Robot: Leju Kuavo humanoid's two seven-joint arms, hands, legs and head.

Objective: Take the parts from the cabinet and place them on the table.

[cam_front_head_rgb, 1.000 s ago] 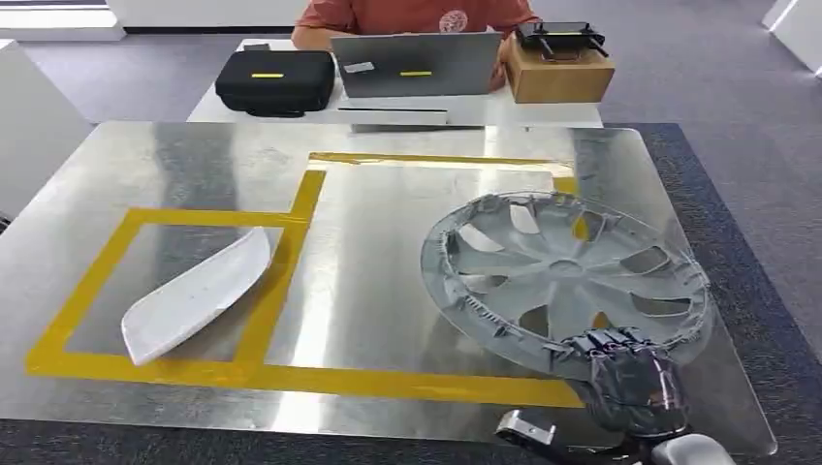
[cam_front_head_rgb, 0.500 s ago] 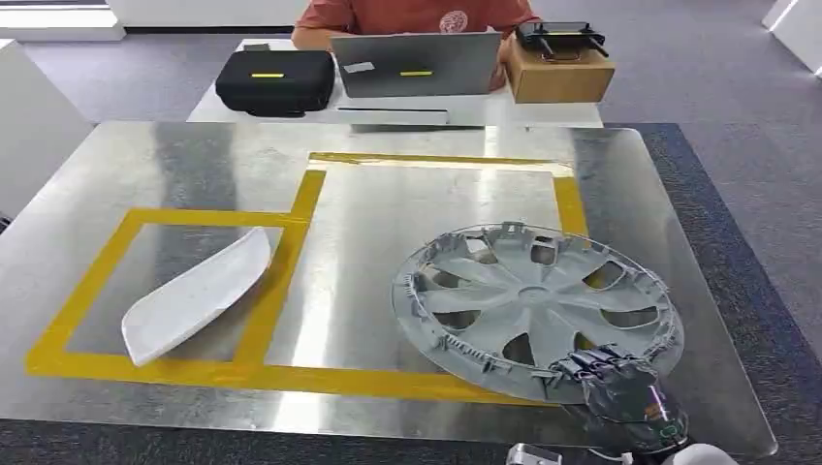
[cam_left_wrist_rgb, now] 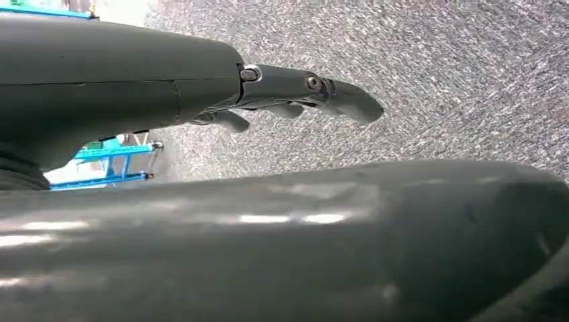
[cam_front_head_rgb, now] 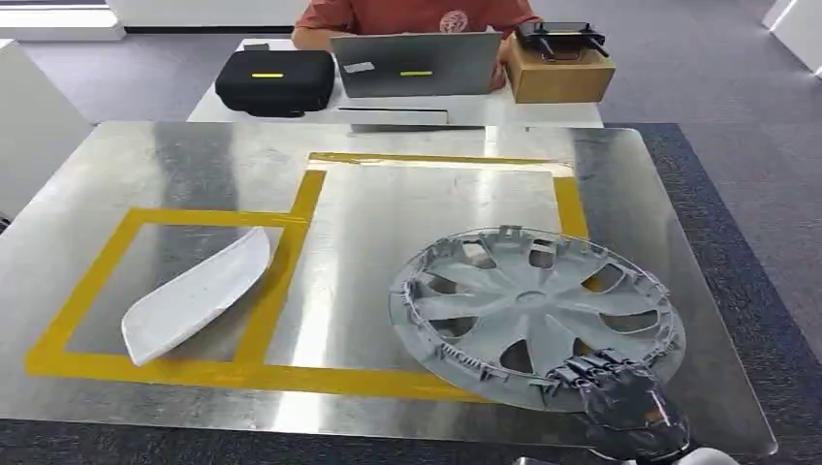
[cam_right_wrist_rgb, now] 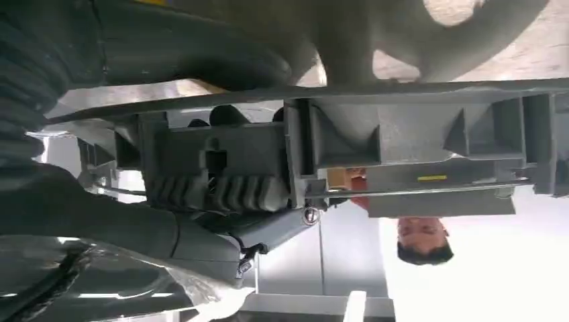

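head view: a grey wheel cover (cam_front_head_rgb: 536, 315) is seen lying on the metal surface (cam_front_head_rgb: 407, 203), across the near right corner of the larger yellow tape outline (cam_front_head_rgb: 320, 189), its near rim held by the right hand (cam_front_head_rgb: 620, 402) at the surface's near right edge. whether the cover rests flat or is tipped up at the held side cannot be told from here. a white curved panel (cam_front_head_rgb: 194, 293) is seen inside the smaller taped box to the left, well apart from the cover. beyond the surface, a person in a red shirt (cam_front_head_rgb: 407, 15) is seated behind a laptop (cam_front_head_rgb: 417, 63), with a black case (cam_front_head_rgb: 276, 80) beside it and a wooden box (cam_front_head_rgb: 560, 73) on the other side.

right wrist view: the grip is shown close up, which the head view leaves hidden. the thumb (cam_right_wrist_rgb: 201, 57) is pressed on one face of the cover's rim and the dark fingers (cam_right_wrist_rgb: 221, 191) are curled against the ribbed clips on the other, so the rim is pinched between them.

left wrist view: the left hand (cam_left_wrist_rgb: 295, 100) is seen over grey carpet (cam_left_wrist_rgb: 436, 74), its fingers stretched out and apart, with nothing held.
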